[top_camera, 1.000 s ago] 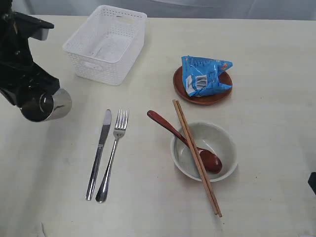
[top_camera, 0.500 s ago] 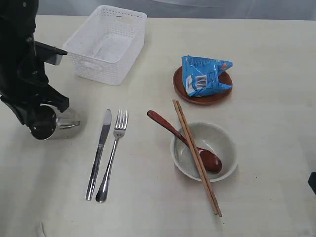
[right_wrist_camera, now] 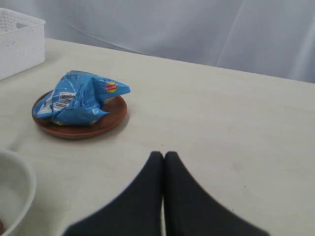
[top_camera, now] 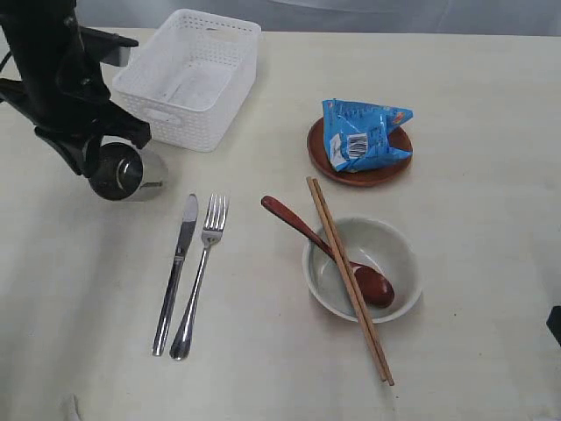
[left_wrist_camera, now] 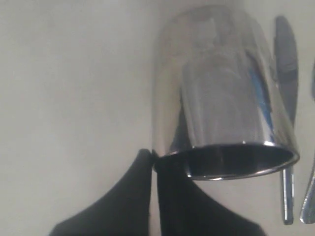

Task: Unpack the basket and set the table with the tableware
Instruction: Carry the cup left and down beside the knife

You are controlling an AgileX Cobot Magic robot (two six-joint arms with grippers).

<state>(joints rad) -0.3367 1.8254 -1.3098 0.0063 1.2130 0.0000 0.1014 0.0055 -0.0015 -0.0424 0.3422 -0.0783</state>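
The table [top_camera: 473, 105] looks nearly laid and the basket [top_camera: 188, 79], close beside the left gripper [left_wrist_camera: 153, 157], looks emptied, so I judge the steel cup [top_camera: 131, 171] to be the last piece to set down. Those jaws are clenched on the cup's rim, holding it tipped sideways, with the knife [top_camera: 175, 272] just beyond it. The right gripper [right_wrist_camera: 164, 156] is pinched closed on nothing, the plate [right_wrist_camera: 78, 129] well ahead of its tips.

Mirror-bright polished steel for the cup [left_wrist_camera: 221, 83], knife [top_camera: 177, 263] and fork [top_camera: 198, 281]. Matt white plastic lattice for the basket [top_camera: 175, 123]. Glossy crinkled film on the packet [top_camera: 361, 132]; smooth brown plate [top_camera: 364, 181], glazed-looking pale bowl [top_camera: 387, 250], bare wooden chopsticks [top_camera: 351, 285], matt cream bench [top_camera: 491, 96].
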